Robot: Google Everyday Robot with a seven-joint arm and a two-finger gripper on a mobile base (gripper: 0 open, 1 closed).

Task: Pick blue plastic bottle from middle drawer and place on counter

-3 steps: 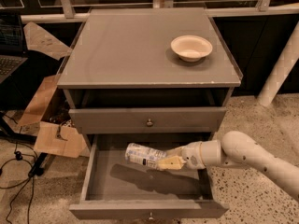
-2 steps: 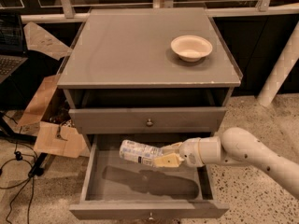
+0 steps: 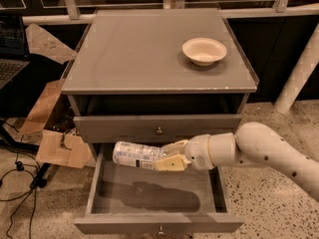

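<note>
The blue plastic bottle (image 3: 137,154), clear with a pale label, lies on its side in my gripper (image 3: 168,155). The gripper is shut on its right end and holds it above the open middle drawer (image 3: 154,195), just in front of the partly open upper drawer's front. My white arm (image 3: 269,151) reaches in from the right. The bottle's shadow falls on the drawer floor. The counter (image 3: 134,54) is the grey cabinet top above.
A cream bowl (image 3: 204,50) stands on the counter's back right. The partly open upper drawer's front (image 3: 158,128) with a round knob is right behind the bottle. Cardboard pieces (image 3: 55,146) and cables lie on the floor to the left. A white post (image 3: 299,73) stands at right.
The gripper has lifted the bottle up and to the left, out of the drawer, to the level of the upper drawer front.
</note>
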